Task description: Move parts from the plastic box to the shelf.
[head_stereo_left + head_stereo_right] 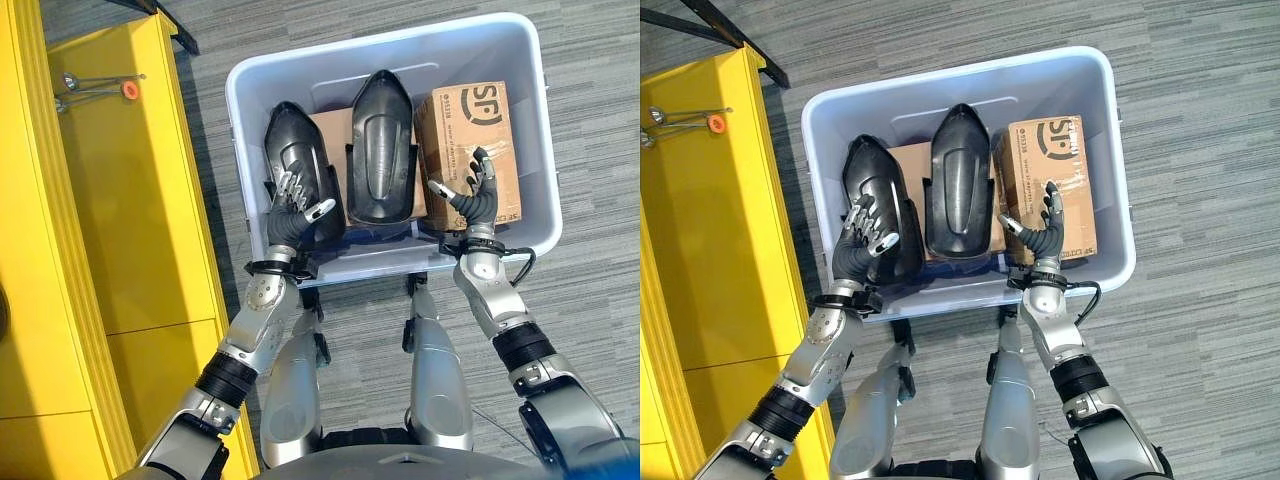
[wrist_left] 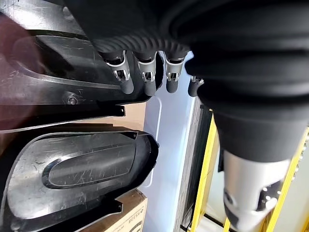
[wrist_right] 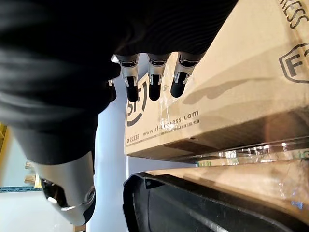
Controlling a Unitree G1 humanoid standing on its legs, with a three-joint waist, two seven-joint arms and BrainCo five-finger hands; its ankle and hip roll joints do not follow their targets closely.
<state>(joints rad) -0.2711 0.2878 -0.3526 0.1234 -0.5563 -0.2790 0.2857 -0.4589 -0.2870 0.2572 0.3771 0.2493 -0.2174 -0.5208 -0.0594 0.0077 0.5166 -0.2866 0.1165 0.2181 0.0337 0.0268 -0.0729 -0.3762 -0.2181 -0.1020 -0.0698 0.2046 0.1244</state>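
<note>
1. My left hand [image 1: 292, 205] hangs over the left black part [image 1: 292, 150], at the plastic box's [image 1: 540, 150] left wall; its fingers [image 2: 126, 84] are relaxed and loosely spread, holding nothing.
2. My right hand [image 1: 470, 200] hovers over the cardboard carton [image 1: 465, 130] by the box's right wall, fingers wide and empty.
3. A middle black part [image 1: 380, 145] lies between the 2, and all 3 items sit inside the box.
4. I judge this the reaching step: next I must lower, close round 1 part, lift, and turn to the yellow shelf [image 1: 120, 200] on my left.

Open hands [image 1: 1038, 232] over plastic box [image 1: 1118, 160]
</note>
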